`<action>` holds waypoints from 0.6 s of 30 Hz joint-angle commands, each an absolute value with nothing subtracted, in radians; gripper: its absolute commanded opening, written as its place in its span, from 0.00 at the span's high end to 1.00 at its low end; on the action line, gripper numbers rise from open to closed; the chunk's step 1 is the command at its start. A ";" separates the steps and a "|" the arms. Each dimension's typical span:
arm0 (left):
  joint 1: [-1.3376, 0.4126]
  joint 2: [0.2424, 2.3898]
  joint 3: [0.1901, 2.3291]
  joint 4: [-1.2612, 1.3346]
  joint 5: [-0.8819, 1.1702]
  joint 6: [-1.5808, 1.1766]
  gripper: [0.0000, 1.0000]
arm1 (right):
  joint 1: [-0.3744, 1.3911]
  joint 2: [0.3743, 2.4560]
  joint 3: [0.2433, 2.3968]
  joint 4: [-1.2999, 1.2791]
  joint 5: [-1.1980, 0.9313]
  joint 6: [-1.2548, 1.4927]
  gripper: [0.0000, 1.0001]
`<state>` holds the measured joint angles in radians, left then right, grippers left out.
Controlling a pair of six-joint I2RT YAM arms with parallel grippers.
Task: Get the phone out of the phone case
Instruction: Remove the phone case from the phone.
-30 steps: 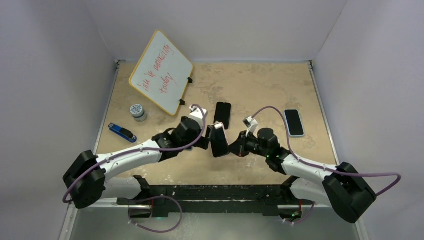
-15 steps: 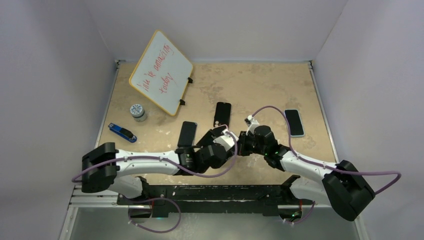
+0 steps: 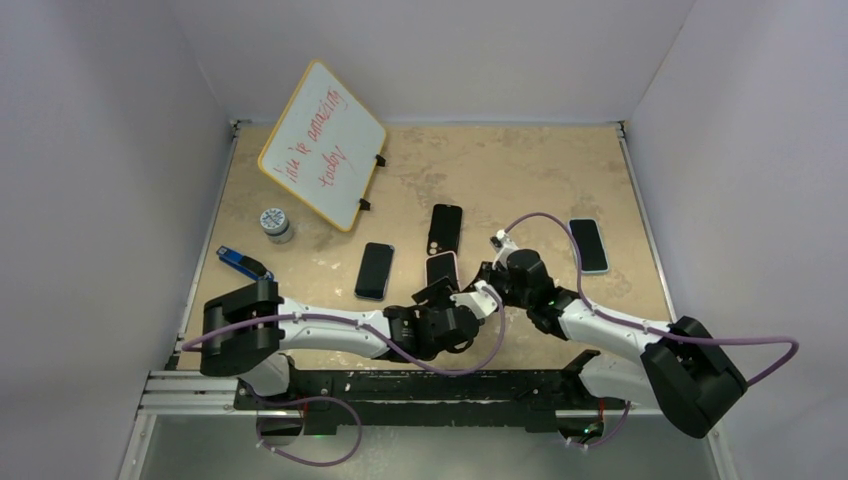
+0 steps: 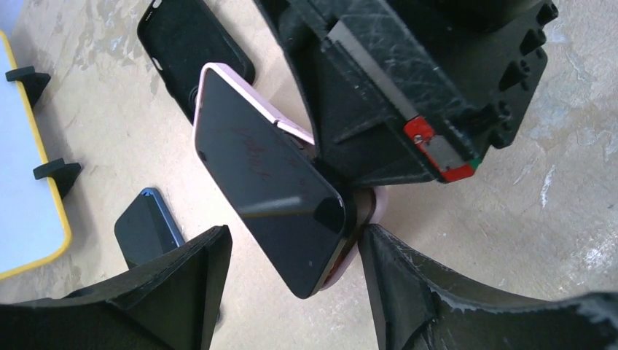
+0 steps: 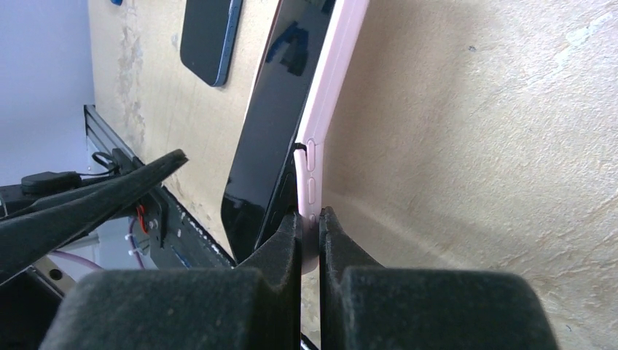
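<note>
Phone [image 4: 266, 182], long axis 11-to-5 o'clock, has its free corner between the spread left gripper [image 4: 295, 232]. Right gripper [image 5: 310, 221] pinches the pink phone case [image 5: 331, 95].

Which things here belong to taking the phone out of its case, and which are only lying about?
Belong to the job: phone, partly out; pink case; right fingers, shut on the case edge; left fingers, open on either side of the phone.
Lying about: whiteboard; small jar; blue stick; dark phone; black phone or case; light-blue-cased phone.
</note>
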<state>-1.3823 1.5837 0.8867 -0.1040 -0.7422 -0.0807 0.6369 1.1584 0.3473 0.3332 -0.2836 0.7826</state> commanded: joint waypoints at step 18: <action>-1.327 1.544 0.927 -0.102 -0.787 -0.027 0.47 | 0.641 1.193 0.395 0.442 -0.370 0.827 1.00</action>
